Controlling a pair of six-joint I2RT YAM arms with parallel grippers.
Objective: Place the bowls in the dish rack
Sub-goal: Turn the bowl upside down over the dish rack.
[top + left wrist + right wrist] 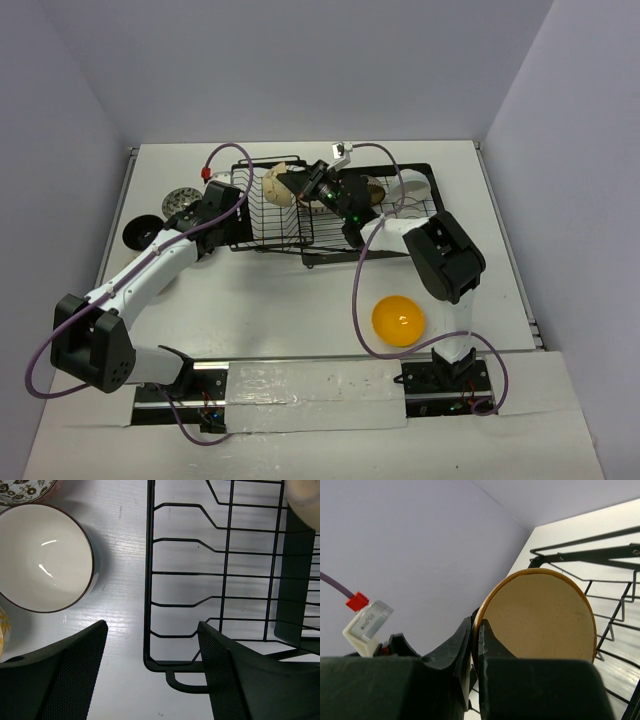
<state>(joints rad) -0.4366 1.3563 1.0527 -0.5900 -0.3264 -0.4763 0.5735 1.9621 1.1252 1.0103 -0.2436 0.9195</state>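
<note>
R claw (476,630) pinched on tan bowl (537,615) rim; bowl held on edge over rack (615,605) wires. L claw (150,650) spread at rack's left edge. White bowl (42,560) sits on table (125,540), just left of L claw.

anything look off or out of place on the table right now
Nothing looks spilled or broken. The only outlier is the orange-yellow bowl, alone by the right arm's base, apart from the dish rack. The tan bowl is on edge only because the right gripper pinches its rim.
</note>
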